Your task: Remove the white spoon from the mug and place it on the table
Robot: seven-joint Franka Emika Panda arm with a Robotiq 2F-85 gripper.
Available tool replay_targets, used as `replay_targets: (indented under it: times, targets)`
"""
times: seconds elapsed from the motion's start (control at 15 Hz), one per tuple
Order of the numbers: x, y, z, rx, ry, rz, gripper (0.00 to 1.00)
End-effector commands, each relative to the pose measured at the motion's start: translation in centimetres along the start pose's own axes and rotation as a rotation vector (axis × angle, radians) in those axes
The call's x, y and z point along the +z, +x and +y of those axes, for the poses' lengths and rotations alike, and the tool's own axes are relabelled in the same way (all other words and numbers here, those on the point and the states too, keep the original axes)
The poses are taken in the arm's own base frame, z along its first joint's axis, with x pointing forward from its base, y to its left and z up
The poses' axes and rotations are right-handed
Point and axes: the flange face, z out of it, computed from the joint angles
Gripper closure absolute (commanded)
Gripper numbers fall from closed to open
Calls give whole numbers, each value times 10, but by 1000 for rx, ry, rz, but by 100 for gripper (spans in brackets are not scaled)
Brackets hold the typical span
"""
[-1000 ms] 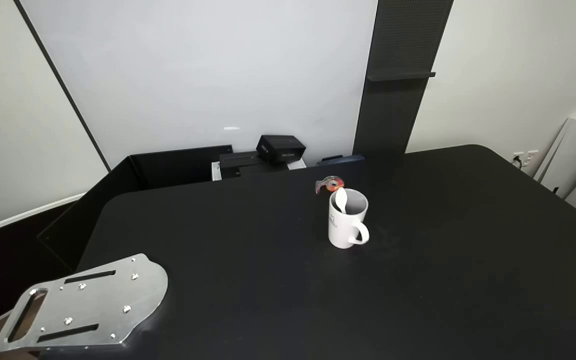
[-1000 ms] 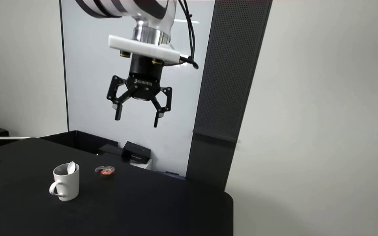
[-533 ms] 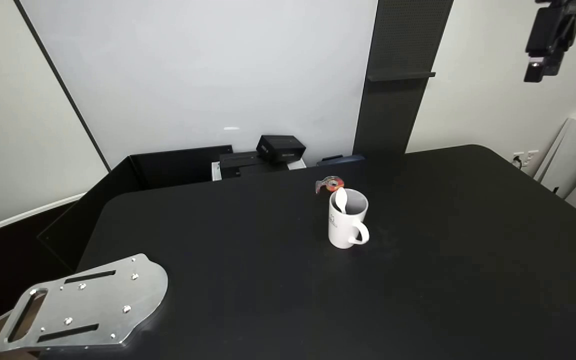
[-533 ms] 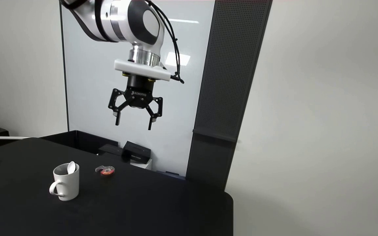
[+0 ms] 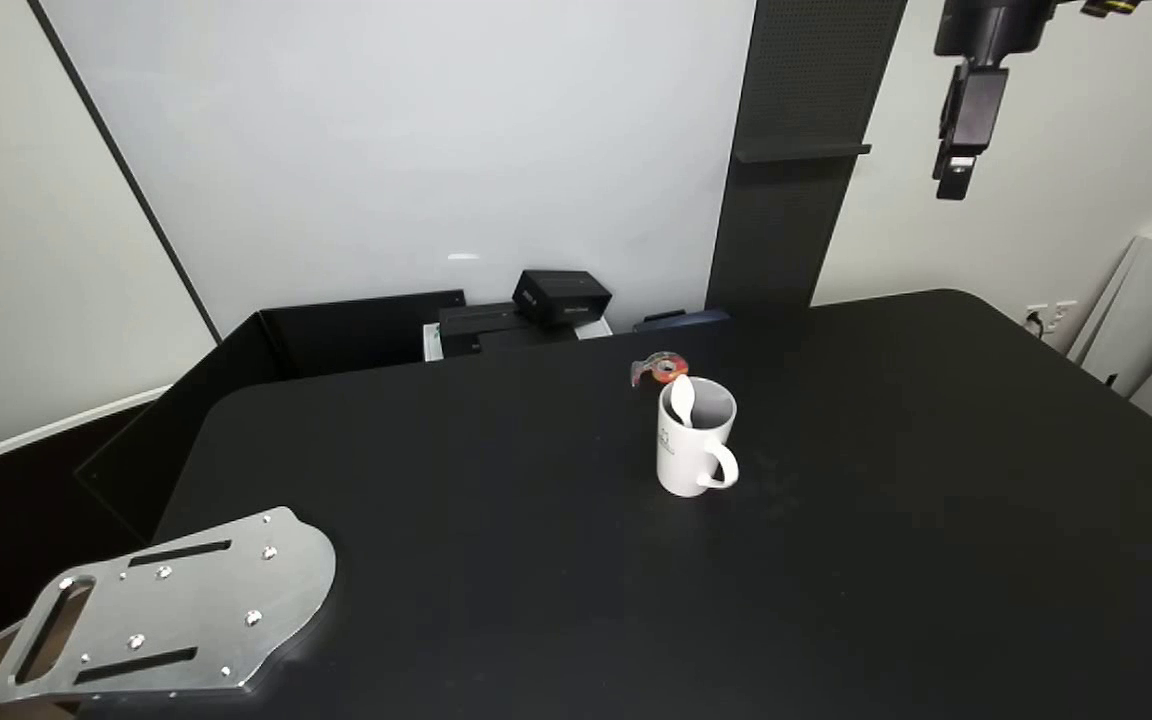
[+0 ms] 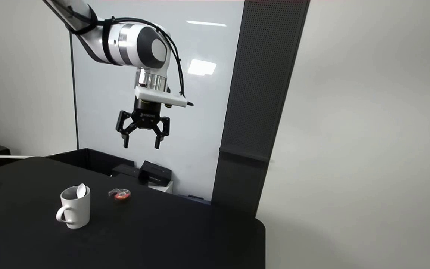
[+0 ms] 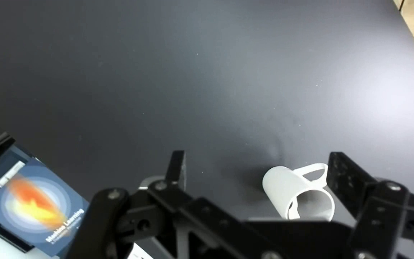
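The white mug [image 5: 681,460] stands upright on the black table [image 5: 496,560]; it also shows in an exterior view [image 6: 80,213] and the wrist view [image 7: 286,185]. The white spoon [image 5: 682,399] leans inside the mug, its bowl end up at the rim [image 6: 81,191]; its handle is hidden in the mug. In the wrist view only a bit of the spoon [image 7: 293,211] shows, the rest cut off by the gripper body. My gripper [image 6: 141,147] is open and empty, high above the table, apart from the mug. In the wrist view the mug lies between the fingers [image 7: 257,158], nearer the right one.
A small red tape dispenser [image 5: 669,369] lies on the table behind the mug. A grey metal plate [image 5: 206,600] sits at the table's near left corner. Black boxes [image 5: 563,297] stand behind the far edge. A book with a blue cover [image 7: 34,205] shows in the wrist view.
The open gripper has come into an exterior view from the upper right, moving left and down. In an exterior view it has moved lower and slightly left. Mug and spoon have not moved.
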Motion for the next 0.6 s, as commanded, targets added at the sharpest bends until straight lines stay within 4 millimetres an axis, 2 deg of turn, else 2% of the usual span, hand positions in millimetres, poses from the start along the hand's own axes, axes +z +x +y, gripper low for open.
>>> replay_targets:
  times: [0.0,0.2,0.53]
  targets:
    - [11,27,5,-200,-22,19,0]
    - [17,43,-3,-373,-29,46,0]
    - [11,64,-32,-651,-9,126,0]
